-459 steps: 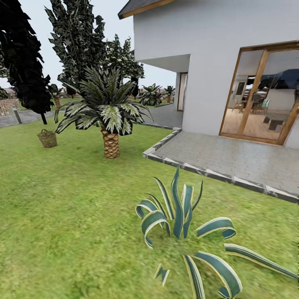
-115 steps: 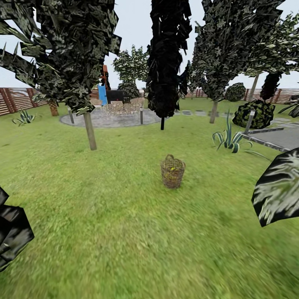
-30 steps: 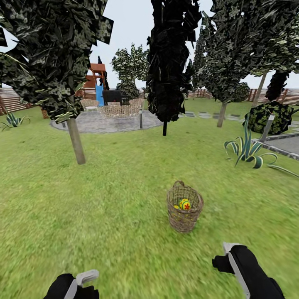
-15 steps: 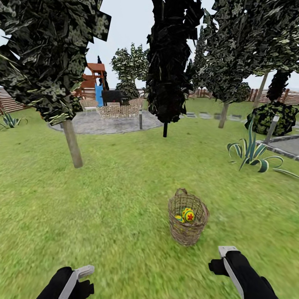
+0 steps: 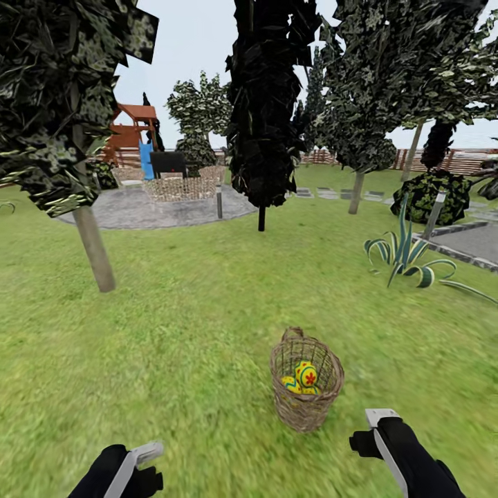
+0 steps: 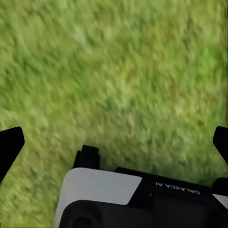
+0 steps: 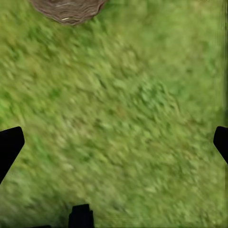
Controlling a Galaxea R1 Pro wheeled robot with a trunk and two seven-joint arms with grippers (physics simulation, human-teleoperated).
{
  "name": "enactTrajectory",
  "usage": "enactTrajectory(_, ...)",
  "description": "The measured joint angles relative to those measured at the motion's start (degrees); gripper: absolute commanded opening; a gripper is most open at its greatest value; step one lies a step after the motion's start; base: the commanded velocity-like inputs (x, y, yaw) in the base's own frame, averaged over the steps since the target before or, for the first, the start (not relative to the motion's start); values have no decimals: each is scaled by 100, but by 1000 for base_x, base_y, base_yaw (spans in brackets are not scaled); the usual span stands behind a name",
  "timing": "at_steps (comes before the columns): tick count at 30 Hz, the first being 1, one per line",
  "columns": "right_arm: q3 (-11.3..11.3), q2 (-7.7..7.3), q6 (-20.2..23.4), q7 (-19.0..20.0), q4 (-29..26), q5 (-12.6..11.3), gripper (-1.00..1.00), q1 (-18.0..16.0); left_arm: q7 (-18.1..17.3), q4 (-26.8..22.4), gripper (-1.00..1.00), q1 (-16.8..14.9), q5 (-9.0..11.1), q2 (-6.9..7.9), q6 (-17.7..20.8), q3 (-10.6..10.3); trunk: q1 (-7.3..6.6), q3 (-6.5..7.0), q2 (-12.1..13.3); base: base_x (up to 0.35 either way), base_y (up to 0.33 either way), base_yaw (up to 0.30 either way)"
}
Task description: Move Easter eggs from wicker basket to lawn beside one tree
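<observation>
Basket [image 5: 306, 380] upright on lawn [image 5: 173, 332], eggs [image 5: 302, 377] inside, probably all three; count unclear. Right gripper [image 5: 382, 432] nearer you, just right of basket; left gripper [image 5: 138, 462] well apart. Both spread wide, empty. Use right arm: forward, slightly left.

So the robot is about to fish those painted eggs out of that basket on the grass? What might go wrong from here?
The eggs lie low inside the wicker basket, so a gripper reaching in may catch the rim and tip it over. Both the right gripper and left gripper hang open over bare lawn, so a misjudged reach is possible. The nearest slim-trunked tree stands well off, so an egg could slip on the way.
</observation>
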Motion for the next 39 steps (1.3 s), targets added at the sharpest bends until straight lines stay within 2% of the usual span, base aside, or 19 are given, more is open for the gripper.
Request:
enactTrajectory(5,-11,-16,-6,-17,-7,33,100,-1,0,-2,100,1,-11,4,1,9,0,8,0,275,0,-135)
enactTrajectory(20,7,-9,33,-21,-7,54,100,-2,0,-12,100,2,-1,12,-16,43,1,10,0,178,0,-7)
enactTrajectory(39,-5,-20,25,-21,-15,54,100,-2,2,-11,100,2,3,19,-16,52,0,10,0,321,0,0)
